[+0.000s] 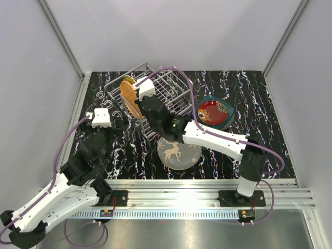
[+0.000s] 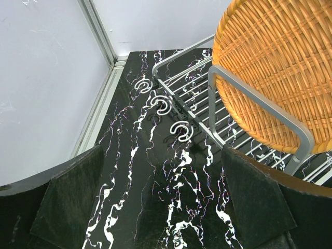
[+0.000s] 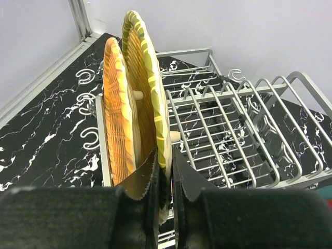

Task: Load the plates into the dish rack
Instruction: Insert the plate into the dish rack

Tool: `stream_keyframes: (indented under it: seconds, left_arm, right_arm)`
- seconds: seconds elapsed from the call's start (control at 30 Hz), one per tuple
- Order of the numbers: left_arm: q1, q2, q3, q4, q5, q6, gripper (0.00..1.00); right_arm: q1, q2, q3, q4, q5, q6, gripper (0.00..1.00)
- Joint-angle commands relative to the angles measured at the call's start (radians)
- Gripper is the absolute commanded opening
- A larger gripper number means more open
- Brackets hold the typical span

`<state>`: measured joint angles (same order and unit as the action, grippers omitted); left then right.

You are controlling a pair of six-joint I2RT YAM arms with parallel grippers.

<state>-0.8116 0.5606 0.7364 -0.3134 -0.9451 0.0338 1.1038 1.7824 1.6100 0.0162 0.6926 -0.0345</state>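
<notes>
The dish rack (image 1: 174, 88) is a silver wire frame standing at the back of the table. An orange woven plate (image 1: 129, 98) stands on edge at its left end. Beside it stands a yellow-green striped plate (image 3: 142, 62), and my right gripper (image 3: 165, 171) is shut on its rim. My left gripper (image 2: 161, 207) hangs open over the bare table left of the rack (image 2: 254, 98), holding nothing. A grey reindeer plate (image 1: 179, 153) lies flat in front of the rack. A red patterned plate (image 1: 212, 111) rests on a dark teal plate (image 1: 224, 104) to the right.
Three wire hooks (image 2: 162, 104) stick out from the rack's left side, near my left gripper. White enclosure walls and an aluminium rail (image 1: 207, 187) border the black marbled table (image 1: 259, 104). The right arm (image 1: 212, 137) reaches over the reindeer plate.
</notes>
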Motion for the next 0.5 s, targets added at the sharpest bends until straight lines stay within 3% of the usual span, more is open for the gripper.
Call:
stream_keyframes:
  seconds: [0.0, 0.27, 0.47]
  left_arm:
    - [0.005, 0.007, 0.032, 0.025, 0.011, -0.003, 0.99]
    - [0.008, 0.010, 0.032, 0.027, 0.014, -0.002, 0.99]
    - [0.006, 0.012, 0.034, 0.025, 0.017, -0.002, 0.99]
  right_arm:
    - [0.036, 0.025, 0.015, 0.001, -0.027, 0.015, 0.00]
    - [0.039, 0.014, -0.018, 0.001, -0.005, 0.030, 0.09]
    - [0.042, 0.003, -0.048, 0.005, -0.001, 0.068, 0.07]
